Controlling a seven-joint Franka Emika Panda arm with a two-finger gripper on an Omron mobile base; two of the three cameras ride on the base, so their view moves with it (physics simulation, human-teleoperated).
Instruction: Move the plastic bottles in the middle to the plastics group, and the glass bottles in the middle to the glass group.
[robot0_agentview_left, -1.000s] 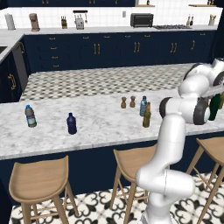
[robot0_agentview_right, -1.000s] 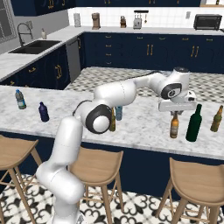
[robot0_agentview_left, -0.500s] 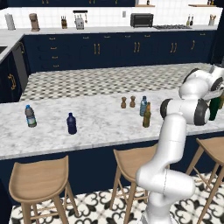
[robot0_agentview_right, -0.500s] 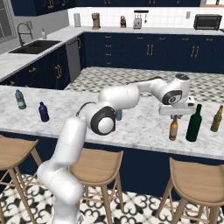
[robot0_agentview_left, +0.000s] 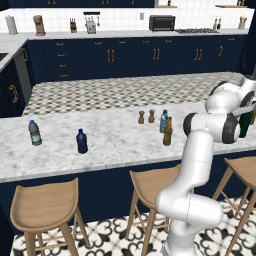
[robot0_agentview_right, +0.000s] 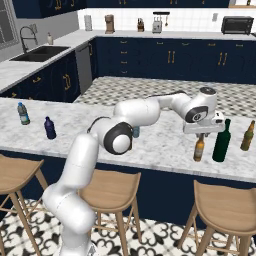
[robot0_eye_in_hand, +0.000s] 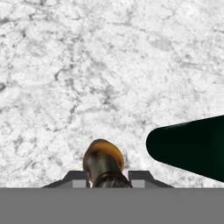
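White marbled counter (robot0_agentview_right: 160, 142) runs across this navy kitchen. Your gripper (robot0_agentview_right: 201, 134) pinches the neck of a slim amber-brown glass bottle (robot0_agentview_right: 199, 148), standing just beside the tall dark green wine bottle (robot0_agentview_right: 221, 142). Keep it upright and release only once its base looks seated, I judge. In the hand view the finger tips (robot0_eye_in_hand: 140, 176) flank the neck, but contact with the counter is hidden. A second amber bottle (robot0_agentview_left: 167, 132) and the small pale-blue plastic bottle (robot0_agentview_left: 163, 121) wait mid-counter.

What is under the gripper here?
An amber bottle stands upright on the marble counter beside the green wine bottle; its neck sits between the fingers. The gripper covers its top.
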